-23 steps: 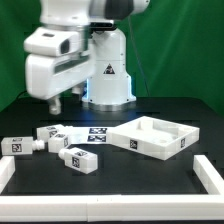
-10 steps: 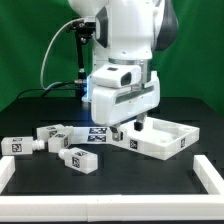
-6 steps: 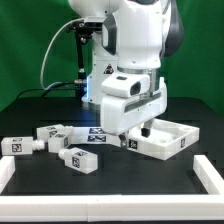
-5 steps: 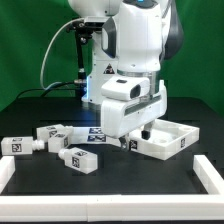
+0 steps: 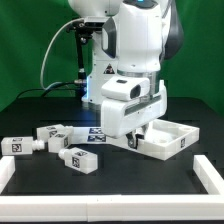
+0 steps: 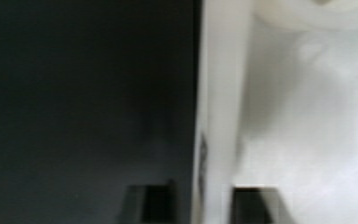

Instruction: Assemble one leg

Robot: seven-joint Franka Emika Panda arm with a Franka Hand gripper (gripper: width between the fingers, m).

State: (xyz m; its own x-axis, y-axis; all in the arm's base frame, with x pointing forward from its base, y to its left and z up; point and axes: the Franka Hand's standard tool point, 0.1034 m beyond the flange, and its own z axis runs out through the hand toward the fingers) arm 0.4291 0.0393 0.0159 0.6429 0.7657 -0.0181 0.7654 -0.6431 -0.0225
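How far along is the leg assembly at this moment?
Done: nothing visible. The legs lie loose on the table, apart from the square tray piece. In hand: the hand sits low at the tray's wall nearest the legs, holding no leg; whether it grips the wall is unclear. Left: pick up a leg and fit it to the tray.

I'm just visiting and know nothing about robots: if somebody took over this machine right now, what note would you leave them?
Claw: closing, empty, low over the white tray-like piece, at its wall on the exterior view's left. The wrist view shows fingertips either side of an edge there.
Legs: four lie loose at the exterior view's left, none gripped.
Done: no leg fitted yet.
Left: pick a leg and attach it.
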